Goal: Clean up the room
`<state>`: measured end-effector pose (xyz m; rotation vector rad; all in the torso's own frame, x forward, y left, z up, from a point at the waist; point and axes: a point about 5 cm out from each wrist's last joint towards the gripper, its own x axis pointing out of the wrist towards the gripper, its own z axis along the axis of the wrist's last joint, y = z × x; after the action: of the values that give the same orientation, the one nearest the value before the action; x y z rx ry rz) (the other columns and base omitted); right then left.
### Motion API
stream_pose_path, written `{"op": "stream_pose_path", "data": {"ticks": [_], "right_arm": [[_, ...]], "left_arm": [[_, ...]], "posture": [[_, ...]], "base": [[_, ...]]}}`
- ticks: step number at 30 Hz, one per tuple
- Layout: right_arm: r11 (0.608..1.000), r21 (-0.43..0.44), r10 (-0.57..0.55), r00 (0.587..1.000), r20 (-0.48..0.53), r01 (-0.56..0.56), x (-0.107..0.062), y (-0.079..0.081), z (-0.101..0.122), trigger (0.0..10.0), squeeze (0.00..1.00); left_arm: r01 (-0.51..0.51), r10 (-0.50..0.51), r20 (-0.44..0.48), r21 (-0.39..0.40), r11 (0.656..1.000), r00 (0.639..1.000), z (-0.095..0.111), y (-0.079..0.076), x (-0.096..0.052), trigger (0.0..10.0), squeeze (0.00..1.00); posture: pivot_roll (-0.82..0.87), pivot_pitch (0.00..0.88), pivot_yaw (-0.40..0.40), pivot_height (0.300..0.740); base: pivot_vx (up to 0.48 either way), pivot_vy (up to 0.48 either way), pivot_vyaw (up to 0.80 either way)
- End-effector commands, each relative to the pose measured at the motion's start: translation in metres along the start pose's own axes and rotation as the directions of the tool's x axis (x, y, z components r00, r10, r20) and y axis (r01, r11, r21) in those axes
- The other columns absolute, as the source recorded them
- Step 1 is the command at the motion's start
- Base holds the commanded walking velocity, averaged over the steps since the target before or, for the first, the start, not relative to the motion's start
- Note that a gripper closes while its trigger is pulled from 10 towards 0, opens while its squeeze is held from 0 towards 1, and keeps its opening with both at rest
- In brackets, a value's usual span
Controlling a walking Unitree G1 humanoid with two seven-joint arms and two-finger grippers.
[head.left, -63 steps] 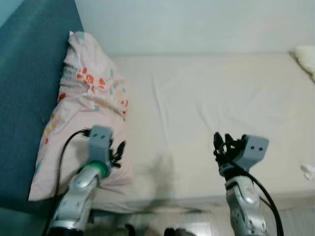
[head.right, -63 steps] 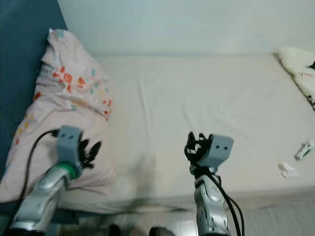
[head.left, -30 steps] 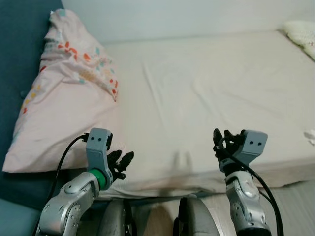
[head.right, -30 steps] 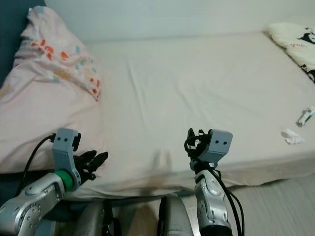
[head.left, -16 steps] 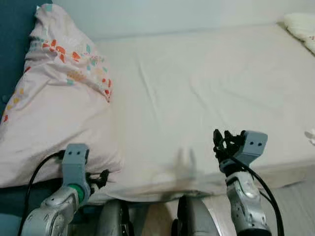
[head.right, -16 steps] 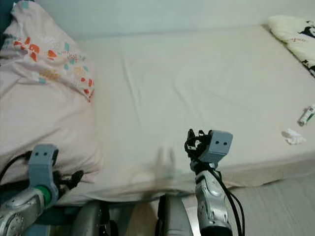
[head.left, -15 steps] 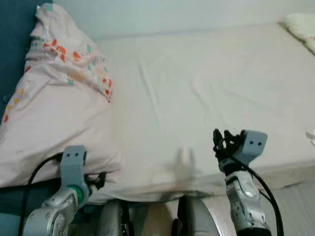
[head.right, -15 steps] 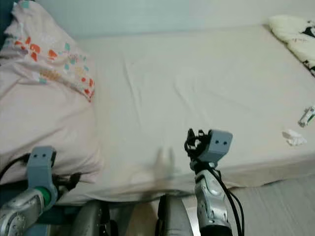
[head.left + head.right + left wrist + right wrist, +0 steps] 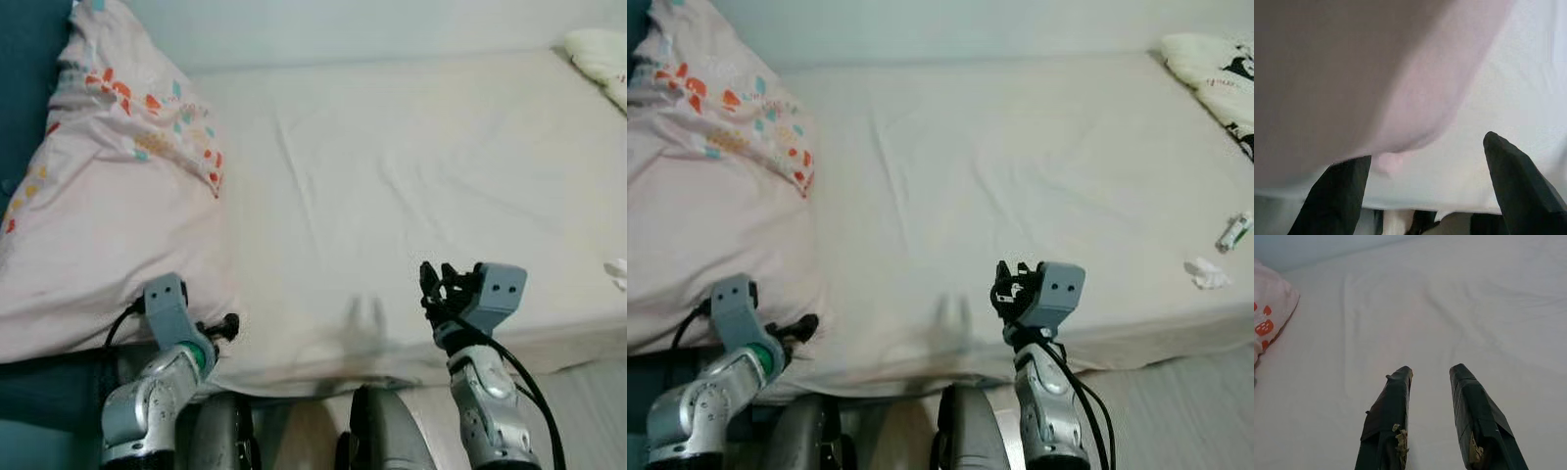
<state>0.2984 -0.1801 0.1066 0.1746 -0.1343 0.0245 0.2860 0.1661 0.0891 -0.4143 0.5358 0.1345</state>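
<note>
Since half a second ago, the left gripper [image 9: 227,324] has come down and now sits just beside the lower corner of the pillow [image 9: 108,215], near the front edge of the bed [image 9: 392,176]. Its two fingers [image 9: 1334,196] are spread wide apart and hold nothing; the pillow corner hangs between them in the wrist view, not yet touched as far as I can tell. The pillow itself leans at the head end of the bed, against the blue headboard [image 9: 24,59].

At the far end from the pillow, a small tube [image 9: 1234,233] and a crumpled tissue [image 9: 1207,273] lie near the front edge of the bed, and a white blanket [image 9: 1215,73] lies at the back corner. These look like the things left to clear, so I judge the task is at an early stage.

No bin or basket can be seen.

The right gripper [image 9: 1011,286] hovers over the front edge of the bed, fingers [image 9: 1388,416] parted and empty.
</note>
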Motion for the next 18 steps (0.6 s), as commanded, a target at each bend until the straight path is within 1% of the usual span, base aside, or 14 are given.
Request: {"op": "stream_pose_path", "data": {"ticks": [1,2,3,4,5,6,7,8,10,13,14,15,16,18], "right_arm": [[1.0,0.003,0.0,1.0,-0.022,0.0,-0.004,-0.002,-0.003,10.0,0.0],[1.0,0.002,0.002,1.0,-0.023,-0.002,-0.004,-0.002,-0.003,10.0,0.0],[1.0,0.002,0.002,1.0,-0.023,-0.002,-0.004,-0.002,-0.003,10.0,0.0],[1.0,0.002,0.004,1.0,-0.022,-0.003,-0.003,-0.002,-0.002,10.0,0.0],[1.0,0.003,0.006,1.0,-0.021,-0.006,-0.002,-0.001,-0.001,10.0,0.0],[1.0,0.003,0.006,1.0,-0.021,-0.006,-0.002,-0.001,-0.001,10.0,0.0],[1.0,0.003,0.01,1.0,-0.02,-0.01,-0.001,0.0,-0.001,10.0,0.0],[1.0,0.003,0.011,1.0,-0.02,-0.011,-0.001,0.0,0.0,10.0,0.0],[1.0,0.003,0.011,1.0,-0.02,-0.011,-0.001,0.0,0.0,10.0,0.0],[1.0,0.005,0.019,1.0,-0.024,-0.019,-0.001,0.002,-0.001,10.0,0.0],[1.0,0.005,0.019,1.0,-0.024,-0.019,-0.001,0.002,-0.001,10.0,0.0],[1.0,0.005,0.02,1.0,-0.024,-0.02,0.0,0.002,-0.001,10.0,0.0],[1.0,0.005,0.02,1.0,-0.024,-0.02,0.0,0.002,-0.001,10.0,0.0],[1.0,0.006,0.02,1.0,-0.023,-0.02,0.0,0.002,0.0,10.0,0.0]], "left_arm": [[-0.153,0.104,0.215,0.226,0.962,0.971,0.011,0.011,0.003,10.0,0.0],[-0.216,0.118,0.31,0.305,0.928,0.943,0.016,0.012,0.002,10.0,0.0],[-0.216,0.118,0.31,0.305,0.928,0.943,0.016,0.012,0.002,10.0,0.0],[-0.306,0.166,0.394,0.324,0.895,0.904,0.018,0.015,0.003,10.0,0.0],[-0.344,0.2,0.405,0.321,0.883,0.892,0.016,0.016,0.004,10.0,0.0],[-0.344,0.2,0.405,0.321,0.883,0.892,0.016,0.016,0.004,10.0,0.0],[-0.388,0.233,0.428,0.323,0.863,0.873,0.015,0.015,0.005,10.0,0.0],[-0.398,0.238,0.436,0.324,0.858,0.868,0.015,0.013,0.006,10.0,0.0],[-0.401,0.238,0.44,0.325,0.856,0.866,0.015,0.012,0.006,10.0,0.0],[-0.342,0.201,0.391,0.333,0.879,0.898,0.005,-0.001,0.018,10.0,0.0],[-0.342,0.201,0.391,0.333,0.879,0.898,0.005,-0.001,0.018,10.0,0.0],[-0.315,0.193,0.358,0.324,0.892,0.914,0.001,-0.006,0.022,10.0,0.0],[-0.315,0.193,0.358,0.324,0.892,0.914,0.001,-0.006,0.022,10.0,0.0],[-0.286,0.177,0.327,0.322,0.903,0.928,-0.003,-0.011,0.026,10.0,0.0]], "posture": [[-0.03,0.204,0.016,0.626],[-0.03,0.204,0.016,0.626],[-0.03,0.204,0.016,0.626],[-0.03,0.204,0.016,0.626],[-0.04,0.204,0.01,0.626],[-0.04,0.204,0.01,0.626],[-0.04,0.206,0.005,0.626],[-0.04,0.206,0.005,0.626],[-0.04,0.206,0.005,0.626],[-0.04,0.21,-0.002,0.626],[-0.04,0.21,-0.002,0.626],[-0.04,0.211,-0.004,0.626],[-0.04,0.211,-0.004,0.626],[-0.04,0.211,-0.004,0.626]], "base": [[0.0,0.0,0.0],[0.0,0.0,0.0],[0.0,0.0,0.0],[0.0,0.0,0.0],[0.0,0.0,0.0],[0.0,0.0,0.0],[0.0,0.0,0.0],[0.0,0.0,0.0],[0.0,0.0,0.0],[0.0,0.0,0.0],[0.0,0.0,0.0],[0.0,0.0,0.0],[0.0,0.0,0.0],[0.0,0.0,0.0]]}}
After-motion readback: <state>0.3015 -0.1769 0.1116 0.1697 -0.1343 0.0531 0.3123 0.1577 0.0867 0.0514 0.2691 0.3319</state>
